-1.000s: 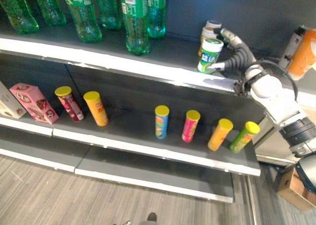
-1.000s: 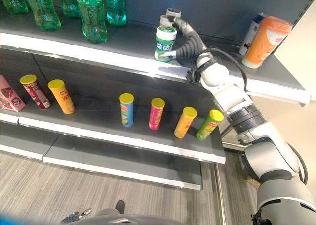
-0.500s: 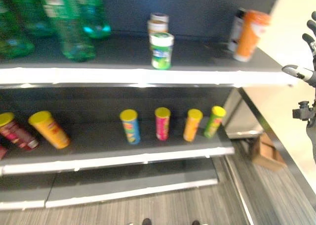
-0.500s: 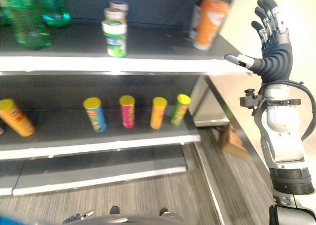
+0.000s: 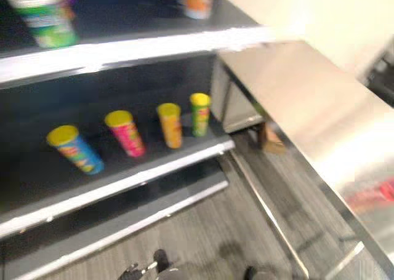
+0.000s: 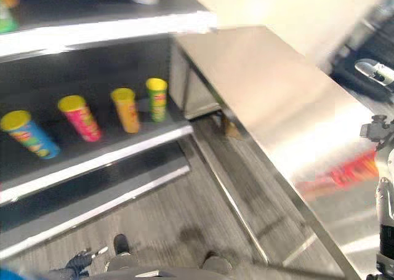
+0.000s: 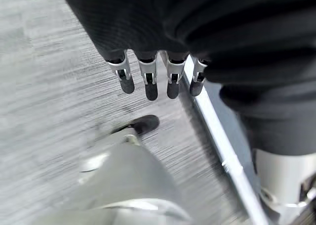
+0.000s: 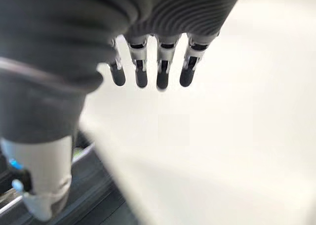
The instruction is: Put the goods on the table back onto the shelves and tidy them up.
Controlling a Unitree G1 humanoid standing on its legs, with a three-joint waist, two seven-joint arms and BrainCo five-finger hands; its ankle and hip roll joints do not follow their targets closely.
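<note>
Four chip cans [image 5: 126, 133] stand on the shelf [image 5: 123, 181]; each robot hand (right [image 8: 148, 69], left [image 7: 158, 79]) hangs released, holding nothing.

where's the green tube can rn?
The green tube can stands on the lower shelf at the right end of its row, beside the orange tube can, near the steel table.

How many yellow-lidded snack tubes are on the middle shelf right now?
4, in a row: blue tube, pink tube, orange tube, green tube nearest the shelf's end. More may sit beyond the view's edge.
</note>
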